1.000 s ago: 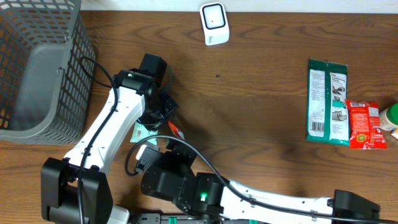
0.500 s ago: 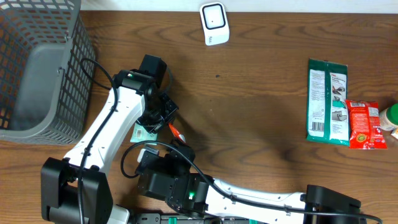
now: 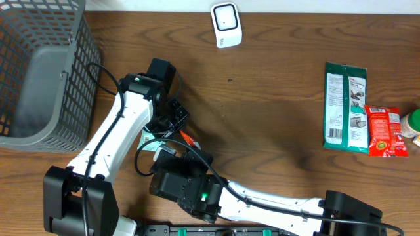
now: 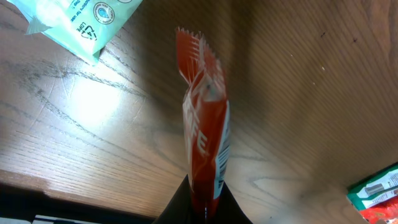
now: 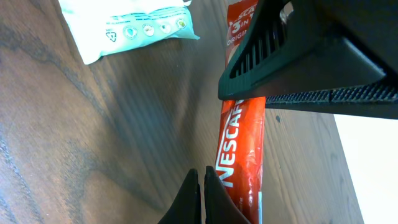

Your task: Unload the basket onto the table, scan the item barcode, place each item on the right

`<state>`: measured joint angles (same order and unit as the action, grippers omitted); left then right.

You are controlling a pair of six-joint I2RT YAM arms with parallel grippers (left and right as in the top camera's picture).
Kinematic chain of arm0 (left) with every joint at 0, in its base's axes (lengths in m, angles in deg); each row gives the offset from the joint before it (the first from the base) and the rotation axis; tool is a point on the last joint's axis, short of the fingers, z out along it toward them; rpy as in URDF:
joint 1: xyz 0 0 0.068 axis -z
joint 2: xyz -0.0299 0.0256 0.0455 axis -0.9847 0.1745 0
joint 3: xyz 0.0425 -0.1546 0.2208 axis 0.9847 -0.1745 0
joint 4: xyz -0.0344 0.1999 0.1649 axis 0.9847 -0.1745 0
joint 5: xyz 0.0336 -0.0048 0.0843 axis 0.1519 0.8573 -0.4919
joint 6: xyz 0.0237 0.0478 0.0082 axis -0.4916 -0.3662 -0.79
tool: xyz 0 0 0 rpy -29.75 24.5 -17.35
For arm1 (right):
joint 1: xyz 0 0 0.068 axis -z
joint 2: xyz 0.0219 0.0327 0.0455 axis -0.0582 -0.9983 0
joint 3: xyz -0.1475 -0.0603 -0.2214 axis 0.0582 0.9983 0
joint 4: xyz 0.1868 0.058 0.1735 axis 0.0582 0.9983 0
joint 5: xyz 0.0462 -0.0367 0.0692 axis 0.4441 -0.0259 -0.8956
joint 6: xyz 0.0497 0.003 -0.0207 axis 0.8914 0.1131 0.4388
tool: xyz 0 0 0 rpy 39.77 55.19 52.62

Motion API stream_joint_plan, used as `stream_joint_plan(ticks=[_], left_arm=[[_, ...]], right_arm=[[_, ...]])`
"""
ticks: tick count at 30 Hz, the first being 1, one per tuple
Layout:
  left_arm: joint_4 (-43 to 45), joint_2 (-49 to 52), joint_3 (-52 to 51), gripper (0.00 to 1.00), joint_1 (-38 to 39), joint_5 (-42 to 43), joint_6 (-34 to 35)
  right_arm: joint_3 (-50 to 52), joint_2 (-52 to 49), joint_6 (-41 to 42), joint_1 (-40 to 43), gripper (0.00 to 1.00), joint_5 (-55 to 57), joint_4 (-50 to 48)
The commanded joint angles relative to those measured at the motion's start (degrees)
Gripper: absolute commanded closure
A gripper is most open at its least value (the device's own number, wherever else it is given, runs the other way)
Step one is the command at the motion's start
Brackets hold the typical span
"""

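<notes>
Red sachet (image 4: 205, 124) clamped endwise in left gripper (image 4: 202, 205), long axis along the fingers, serrated end outward, right gripper (image 5: 200, 190) closed empty alongside.

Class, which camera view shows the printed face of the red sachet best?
The right wrist view: the red sachet faces the camera, its lettering readable, though the left gripper covers its upper part. The left wrist view shows it nearly edge-on; the overhead shows only a small red sliver.

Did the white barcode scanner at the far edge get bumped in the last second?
No. The white rectangular plastic barcode scanner sits at the same spot in the overhead view, just as far right of the grey mesh basket as before.
</notes>
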<state>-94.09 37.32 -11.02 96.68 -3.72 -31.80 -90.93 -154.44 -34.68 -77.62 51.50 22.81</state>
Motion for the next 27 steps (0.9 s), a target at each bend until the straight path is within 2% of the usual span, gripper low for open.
stream_joint_plan(ticks=[1, 4, 6, 7, 8, 9, 10, 14, 17, 19, 20, 23, 27], left_arm=[[-0.4, 0.3, 1.2, 0.93, 0.0, 0.5, -1.0], [-0.1, 0.3, 1.2, 0.93, 0.0, 0.4, -1.0], [0.3, 0.3, 1.2, 0.84, 0.0, 0.3, -1.0], [0.8, 0.3, 1.2, 0.77, 0.0, 0.3, -1.1], [1.4, 0.3, 1.2, 0.51, 0.0, 0.3, -1.2], [2.1, 0.3, 1.2, 0.36, 0.0, 0.3, -1.2], [2.6, 0.3, 1.2, 0.33, 0.0, 0.3, -1.2], [5.0, 0.3, 1.2, 0.30, 0.0, -0.4, -1.2], [5.6, 0.3, 1.2, 0.29, -0.1, -5.6, -1.2], [5.7, 0.3, 1.2, 0.28, -0.7, -8.6, -1.2], [5.7, 0.3, 1.2, 0.28, -1.6, -11.1, -1.2], [5.7, 0.3, 1.2, 0.28, -4.2, -15.4, -1.2], [5.7, 0.3, 1.2, 0.28, -7.7, -18.7, -4.1]], right_arm=[[-0.1, -0.4, 2.2, 0.2, 0.99, 1.5, 0.1], [-0.1, -0.2, 2.9, 0.4, 0.99, 1.6, -0.3], [-0.1, 0.1, 4.3, 0.5, 0.99, 1.6, -0.6], [-0.1, 0.5, 5.2, 0.5, 0.99, 1.6, -0.6], [-0.1, 1.3, 6.2, 0.6, 0.99, 1.4, -0.6], [-0.1, 2.1, 6.7, 0.8, 0.99, 1.1, -0.6], [-0.1, 2.8, 7.2, 1.0, 0.99, 1.0, -0.6], [-0.1, 5.2, 9.4, 2.8, 0.99, -1.1, 0.4], [-0.1, 6.2, 13.1, 6.6, 0.98, -10.9, 2.6], [-0.1, 6.4, 15.3, 9.8, 0.69, -20.4, 3.3], [-0.1, 6.4, 18.0, 13.0, 0.58, -28.8, 3.5], [-0.1, 6.4, 23.0, 18.4, 0.53, -41.0, 3.5], [-0.1, 5.7, 28.5, 21.4, 0.48, -43.6, 3.5]])
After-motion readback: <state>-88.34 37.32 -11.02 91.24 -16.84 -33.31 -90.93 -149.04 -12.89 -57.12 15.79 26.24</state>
